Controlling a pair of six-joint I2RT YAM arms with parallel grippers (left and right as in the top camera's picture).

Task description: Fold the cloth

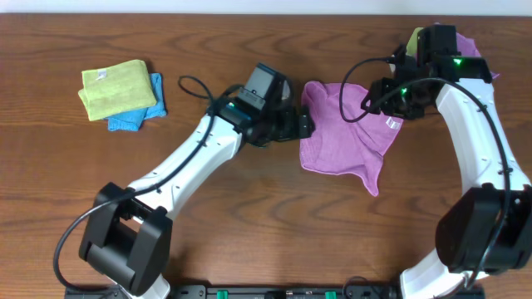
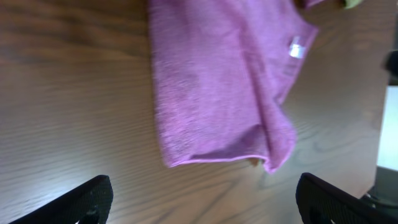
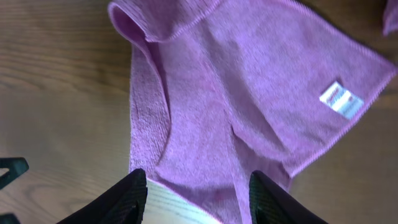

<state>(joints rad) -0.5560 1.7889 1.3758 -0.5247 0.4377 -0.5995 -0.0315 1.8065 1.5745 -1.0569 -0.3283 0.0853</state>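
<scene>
A purple cloth [image 1: 341, 129] lies rumpled on the wooden table, right of centre, with a white tag [image 1: 392, 123] near its right edge. My left gripper [image 1: 303, 124] is open at the cloth's left edge. In the left wrist view its fingers [image 2: 202, 199] are spread wide over bare wood, just short of the cloth [image 2: 217, 81]. My right gripper [image 1: 391, 93] is open over the cloth's upper right part. In the right wrist view its fingers [image 3: 196, 196] straddle a cloth edge [image 3: 249, 93], with the tag [image 3: 341, 99] to the right.
A folded yellow-green cloth [image 1: 115, 87] lies on a folded blue cloth [image 1: 137, 115] at the far left. More purple cloth [image 1: 480, 51] shows under the right arm at the back right. The table's back edge runs along the top.
</scene>
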